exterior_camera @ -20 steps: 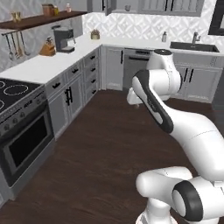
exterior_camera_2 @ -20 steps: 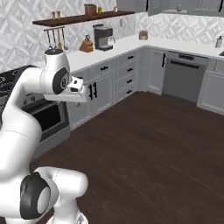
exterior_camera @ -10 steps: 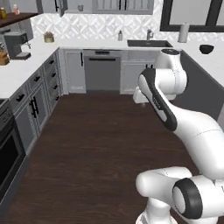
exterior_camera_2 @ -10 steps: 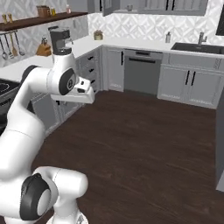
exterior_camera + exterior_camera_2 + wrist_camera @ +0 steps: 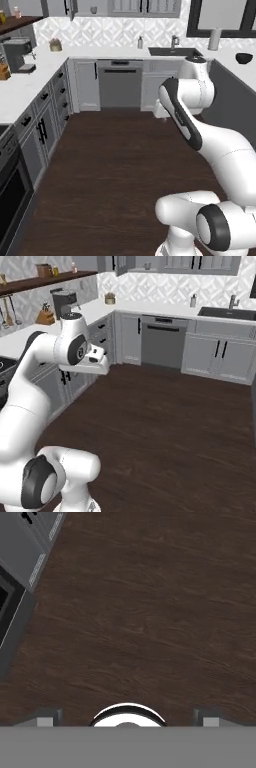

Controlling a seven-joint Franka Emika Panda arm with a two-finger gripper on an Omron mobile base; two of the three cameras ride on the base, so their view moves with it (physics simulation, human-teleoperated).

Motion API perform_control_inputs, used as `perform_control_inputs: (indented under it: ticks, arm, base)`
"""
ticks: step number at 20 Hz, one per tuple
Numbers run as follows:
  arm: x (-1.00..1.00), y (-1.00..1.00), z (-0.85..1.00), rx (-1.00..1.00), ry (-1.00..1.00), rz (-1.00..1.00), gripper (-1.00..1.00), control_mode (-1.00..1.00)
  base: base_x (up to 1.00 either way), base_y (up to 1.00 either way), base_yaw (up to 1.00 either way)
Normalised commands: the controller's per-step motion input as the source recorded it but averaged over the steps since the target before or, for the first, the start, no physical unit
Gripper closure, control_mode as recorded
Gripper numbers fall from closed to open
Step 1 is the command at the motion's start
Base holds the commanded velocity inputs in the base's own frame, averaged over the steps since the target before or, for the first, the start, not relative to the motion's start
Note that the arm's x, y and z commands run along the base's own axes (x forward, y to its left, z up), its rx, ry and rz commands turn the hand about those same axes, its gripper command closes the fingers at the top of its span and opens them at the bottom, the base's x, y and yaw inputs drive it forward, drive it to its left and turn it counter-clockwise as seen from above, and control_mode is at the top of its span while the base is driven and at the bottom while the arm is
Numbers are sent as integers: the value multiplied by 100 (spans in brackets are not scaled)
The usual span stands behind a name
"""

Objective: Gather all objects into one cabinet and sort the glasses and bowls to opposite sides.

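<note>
While empty, gripper [image 5: 128, 719] wide apart.

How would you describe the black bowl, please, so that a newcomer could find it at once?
Start at the dark sink set in the white back counter under the patterned wall. Follow the counter to the right, past the pale upright roll, to the far right stretch. The black bowl sits there alone: wide, shallow and glossy, the only dark dish on that white surface.

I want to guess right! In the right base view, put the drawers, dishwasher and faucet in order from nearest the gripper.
From the gripper:
1. Drawers, under the left counter.
2. Dishwasher, middle of the back wall.
3. Faucet, far back right, by the sink.
</note>
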Motion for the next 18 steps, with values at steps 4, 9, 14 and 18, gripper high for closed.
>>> perform_control_inputs:
  ticks: [4, 9, 14, 18]
  arm:
    - [0, 0, 0, 0, 0, 0, -100, 100]
    - [0, 0, 0, 0, 0, 0, -100, 100]
    - [0, 0, 0, 0, 0, 0, -100, 100]
    - [0, 0, 0, 0, 0, 0, -100, 100]
  base:
    - [72, 3, -32]
    - [63, -2, -45]
    - [67, 65, -24]
    - [64, 74, -16]
